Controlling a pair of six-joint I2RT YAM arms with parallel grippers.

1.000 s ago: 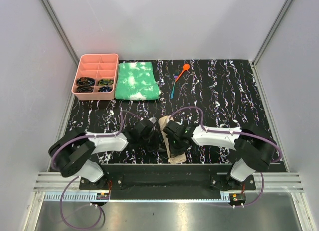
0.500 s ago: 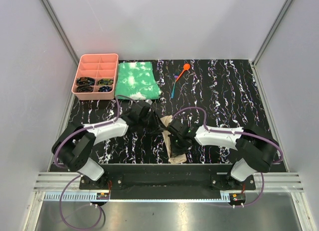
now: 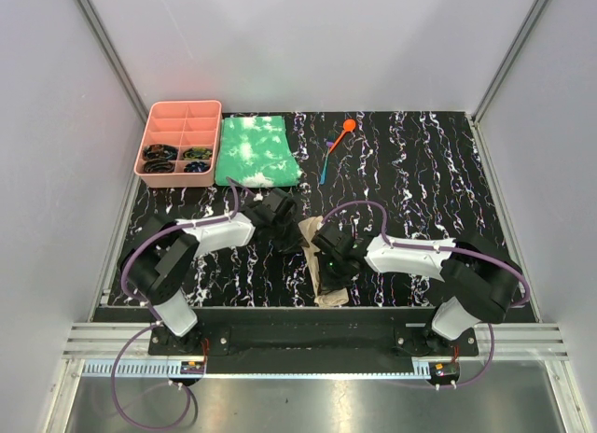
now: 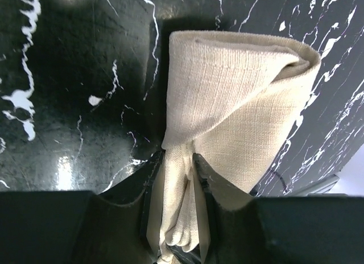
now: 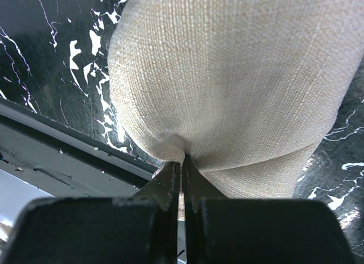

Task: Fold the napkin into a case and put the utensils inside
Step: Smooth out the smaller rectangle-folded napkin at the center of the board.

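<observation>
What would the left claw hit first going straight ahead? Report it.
The napkin: the left claw is shut on its bunched edge, with the folded bulk directly ahead. Beyond, likely the table; depth unclear.

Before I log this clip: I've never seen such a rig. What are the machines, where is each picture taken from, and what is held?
Two robot arms are bolted at the near edge of a table. The overhead picture looks down from behind them: left arm on the left, right arm on the right. The other two come from a camera on each wrist. On the black marbled top lie a pink tray, a green-and-white cloth, an orange spoon and a slim blue utensil. Each arm's jaws are shut on the tan napkin, pinching a fold of it.
</observation>
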